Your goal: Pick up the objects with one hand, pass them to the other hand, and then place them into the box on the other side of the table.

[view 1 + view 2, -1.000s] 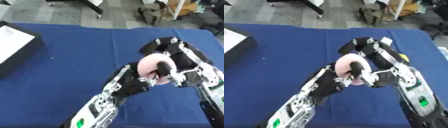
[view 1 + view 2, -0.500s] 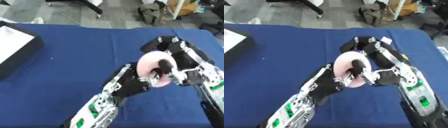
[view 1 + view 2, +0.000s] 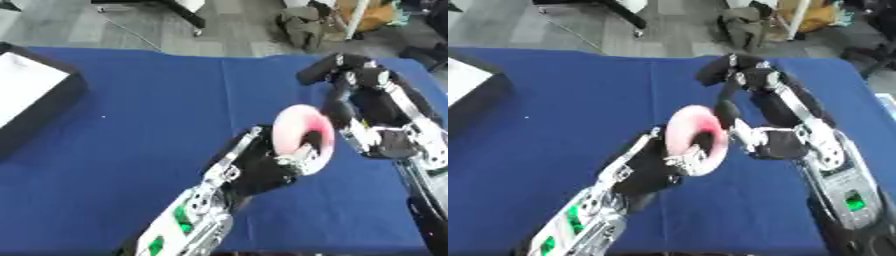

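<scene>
Pink ring in the left hand.
The left hand (image 3: 262, 167) grasps the pink ring (image 3: 302, 137) above the blue table (image 3: 131, 125); the right hand (image 3: 367, 107), just right, hangs released.

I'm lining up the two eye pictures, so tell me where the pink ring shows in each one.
Left eye view: pink ring right of centre, held by the left hand.
Right eye view: a little right of centre, middle height.
Shared landmark: the box at the table's left edge, in both views.
</scene>
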